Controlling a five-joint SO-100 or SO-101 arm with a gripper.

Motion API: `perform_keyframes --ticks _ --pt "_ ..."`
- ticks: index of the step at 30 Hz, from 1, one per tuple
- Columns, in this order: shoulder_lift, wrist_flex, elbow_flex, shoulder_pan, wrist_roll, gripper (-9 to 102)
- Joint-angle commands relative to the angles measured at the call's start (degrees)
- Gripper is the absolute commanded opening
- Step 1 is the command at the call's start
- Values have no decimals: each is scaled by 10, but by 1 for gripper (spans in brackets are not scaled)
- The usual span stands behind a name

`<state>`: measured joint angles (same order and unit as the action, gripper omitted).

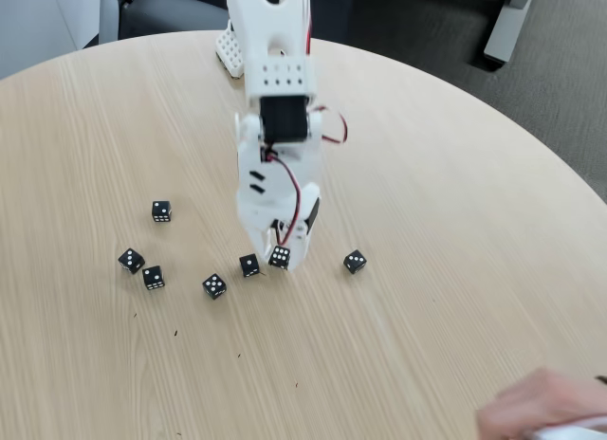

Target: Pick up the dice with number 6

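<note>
A white robot arm reaches down over a round wooden table (455, 222), its gripper (277, 254) lowered onto the dice with number 6 (280, 258), a black cube whose top face is crowded with white pips. The fingers stand narrowly apart on either side of the die; whether they have actually clamped it cannot be told from the fixed view. The work appears to be at the grasping step, and the next move calls for a firm squeeze followed by a straight lift. Just left of the six sits a neighbouring die (249, 265), close enough to be nudged. Further left of it lie four more dice, and one die (355, 262) rests to its right. The table's far edge lies well away behind it. A blurred hand (541, 412) intrudes at the near right edge.
</note>
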<state>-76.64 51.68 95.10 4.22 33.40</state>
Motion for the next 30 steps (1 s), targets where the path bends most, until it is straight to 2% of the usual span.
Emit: perform_keyframes --ticks 1,10,14,23,30 --pt "-93 33 0 4 3 0" --pt "-357 211 7 5 -67 0" --pt "-504 262 62 0 -111 0" --pt "-859 250 398 -3 -241 0" --pt "-1026 179 645 -3 -359 0"
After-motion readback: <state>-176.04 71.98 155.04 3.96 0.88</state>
